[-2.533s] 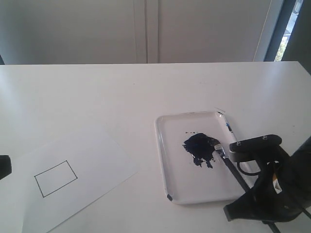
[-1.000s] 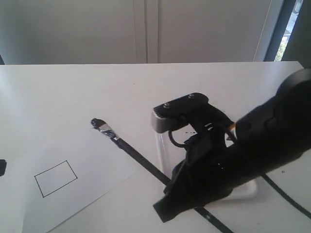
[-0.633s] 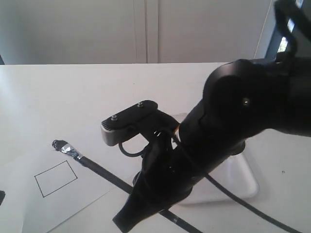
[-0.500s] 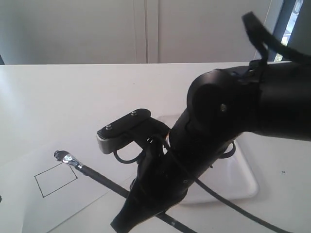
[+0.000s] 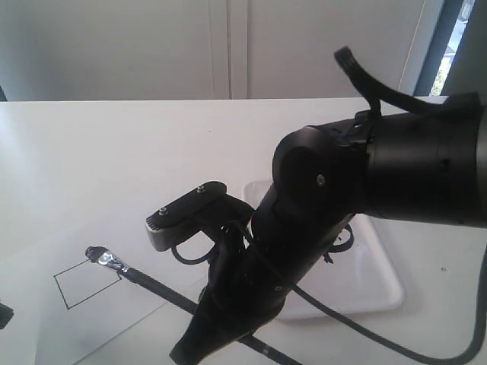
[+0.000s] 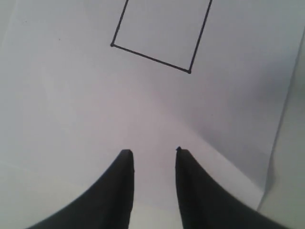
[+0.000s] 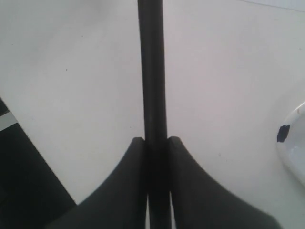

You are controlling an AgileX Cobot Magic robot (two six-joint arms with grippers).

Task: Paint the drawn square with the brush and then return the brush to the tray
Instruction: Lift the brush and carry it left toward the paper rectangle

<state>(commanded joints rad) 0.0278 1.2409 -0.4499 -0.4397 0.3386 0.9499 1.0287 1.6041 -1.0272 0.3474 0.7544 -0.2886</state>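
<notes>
Brush (image 5: 144,280) bristles now sit at the drawn square's (image 5: 87,280) far corner; earlier they were well short of it, in the tray (image 5: 374,275). Your right claw (image 7: 152,141) stays clenched on the black handle. Your left claw (image 6: 152,153) hovers shut and empty near the square, over the paper (image 6: 71,95).

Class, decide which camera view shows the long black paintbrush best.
Exterior view: the long black paintbrush shows bristles, ferrule and handle. Right wrist view shows only its handle in the right tool; left wrist view shows none.
</notes>
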